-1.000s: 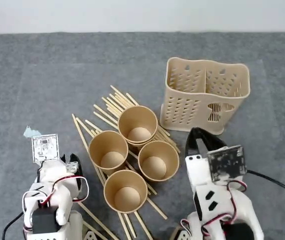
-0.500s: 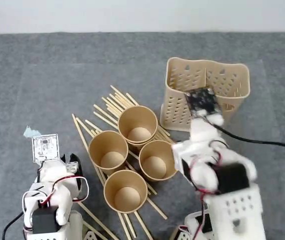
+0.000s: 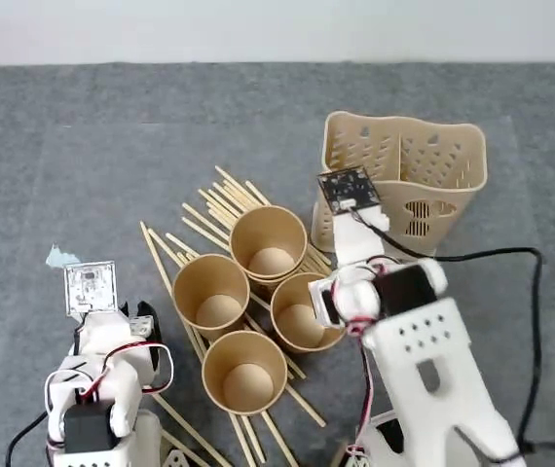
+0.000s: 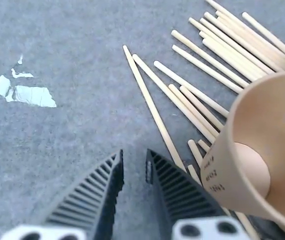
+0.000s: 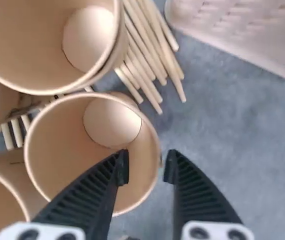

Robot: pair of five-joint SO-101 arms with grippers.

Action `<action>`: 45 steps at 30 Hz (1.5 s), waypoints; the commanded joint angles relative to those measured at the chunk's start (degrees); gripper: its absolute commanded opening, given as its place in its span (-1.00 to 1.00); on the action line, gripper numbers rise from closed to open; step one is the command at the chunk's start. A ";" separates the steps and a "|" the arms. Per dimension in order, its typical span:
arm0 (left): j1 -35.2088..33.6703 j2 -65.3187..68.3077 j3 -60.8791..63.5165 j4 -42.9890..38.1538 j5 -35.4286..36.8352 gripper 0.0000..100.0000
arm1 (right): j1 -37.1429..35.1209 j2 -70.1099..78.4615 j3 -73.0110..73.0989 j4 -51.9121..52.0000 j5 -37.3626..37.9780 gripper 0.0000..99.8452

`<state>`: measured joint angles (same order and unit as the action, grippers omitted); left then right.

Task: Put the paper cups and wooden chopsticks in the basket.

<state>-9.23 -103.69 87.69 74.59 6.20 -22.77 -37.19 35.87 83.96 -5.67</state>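
Five paper cups, two of them nested, stand in a cluster on scattered wooden chopsticks (image 3: 219, 209). The tan slotted basket (image 3: 404, 209) stands upright to their right. My right arm (image 3: 385, 292) is stretched over the right-hand cup (image 3: 297, 316). My right gripper (image 5: 145, 162) is open astride that cup's (image 5: 72, 155) rim, one finger inside and one outside. A second cup (image 5: 42, 40) touches it, and chopsticks (image 5: 147, 60) lie beyond it towards the basket (image 5: 242, 35). My left gripper (image 4: 133, 157) hangs partly open and holds nothing, low over the carpet beside a cup (image 4: 252, 150) and chopsticks (image 4: 182, 100).
Grey carpet covers the table. A pale scrap of tape (image 3: 60, 257) lies near the left arm (image 3: 102, 370), also seen as the tape scrap (image 4: 22, 92). A black cable (image 3: 511, 255) loops right of the right arm. A pale wall runs along the far edge.
The right arm has moved from its pose at the front right out over the cups. Its gripper has come down onto the right-hand cup's rim. The left arm has not moved.
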 commanded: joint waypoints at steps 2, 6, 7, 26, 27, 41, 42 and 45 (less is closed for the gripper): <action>-0.26 -0.53 -0.22 -1.14 -0.70 -0.84 | -0.31 5.58 -2.73 -1.19 -0.35 -0.87; -0.26 -0.53 -0.13 -1.14 -0.70 -0.84 | -0.31 5.93 -2.99 -0.84 -0.09 -0.97; -0.26 -0.53 -0.13 -1.14 -0.70 -0.84 | -0.31 5.05 -2.99 -0.66 -0.09 -0.97; -0.26 -0.53 -0.13 -1.14 -0.70 -0.84 | 17.63 -4.97 -42.29 18.33 14.24 -0.98; -0.26 -0.53 -0.04 -1.14 -0.70 -0.84 | 18.68 -4.18 -44.48 18.15 14.24 -0.98; -0.26 -0.53 -0.04 -1.14 -0.70 -0.84 | 33.27 12.88 -61.01 9.54 13.89 -0.98; -0.26 -0.53 -0.04 -1.14 -0.70 -0.84 | 33.80 13.85 -61.01 9.01 13.89 -0.98; -0.26 -0.53 -0.04 -1.14 -0.70 -0.84 | 35.38 16.48 -61.01 7.25 13.80 -0.98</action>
<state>-9.23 -103.69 88.04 74.59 6.20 10.73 -22.24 -22.42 93.71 7.78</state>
